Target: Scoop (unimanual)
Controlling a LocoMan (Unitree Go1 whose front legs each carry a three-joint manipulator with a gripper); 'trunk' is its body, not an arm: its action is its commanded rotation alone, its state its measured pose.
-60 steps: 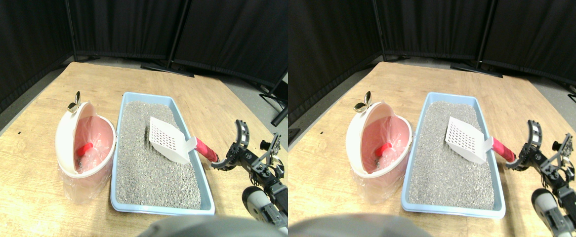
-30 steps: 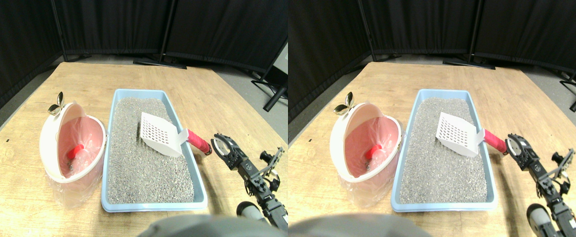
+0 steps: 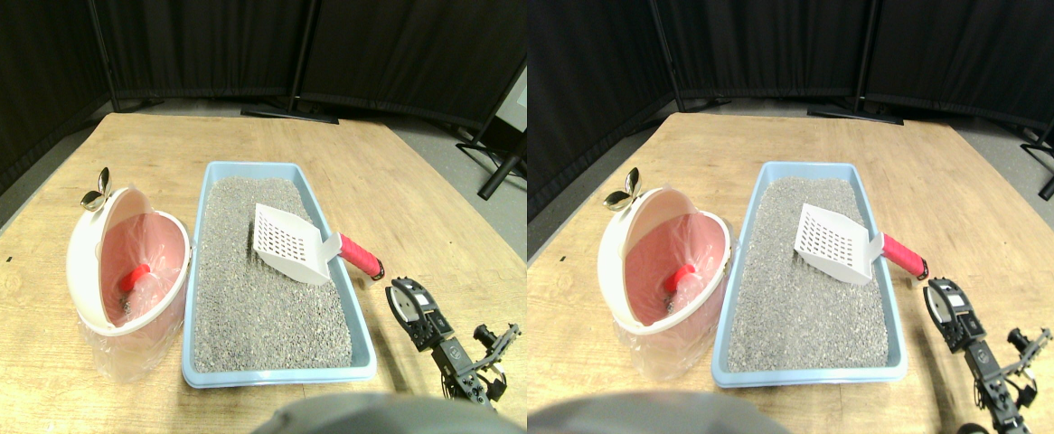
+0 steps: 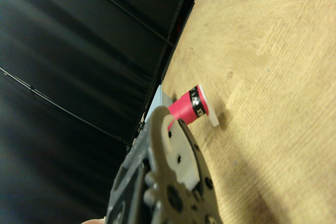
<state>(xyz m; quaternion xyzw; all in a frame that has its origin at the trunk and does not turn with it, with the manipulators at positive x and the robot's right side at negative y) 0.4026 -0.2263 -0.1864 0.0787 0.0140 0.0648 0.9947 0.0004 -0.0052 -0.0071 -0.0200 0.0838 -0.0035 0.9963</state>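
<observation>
Scoop point(image 3: 289, 242): a white slotted scoop; its blade rests on the grey litter in the far half of the tray, and its neck lies across the tray's right rim.
Scoop handle point(image 3: 360, 259): red wrapped grip with a dark band at its end; it sticks out past the right rim of the tray, slanting toward the surface's right edge. In the wrist view the same red end point(image 4: 190, 106) shows just beyond the dark frame of the gripper.
Litter tray point(image 3: 360, 334): light blue, rectangular, filled with grey granules; it sits in the middle of the surface, its long sides running from the near edge toward the far edge.
Bin point(image 3: 84, 262): a white-rimmed round bin with a pink plastic liner, just beside the tray's left rim, tipped so that its mouth faces the tray. A small red object point(image 3: 136, 276) lies inside it.
Metal clip point(image 3: 98, 191): a shiny piece at the far rim of the bin.
Right gripper point(image 3: 414, 307): low over the bare wood near the surface's near right corner, just beside the end of the red handle and apart from it; nothing sits in it.
Fingers: whether they are released or clenched I cannot tell; neither view shows the gap between them.
Surface point(image 3: 400, 190): light wooden boards.
Backdrop point(image 3: 220, 45): black curtains on stands beyond the far edge.
</observation>
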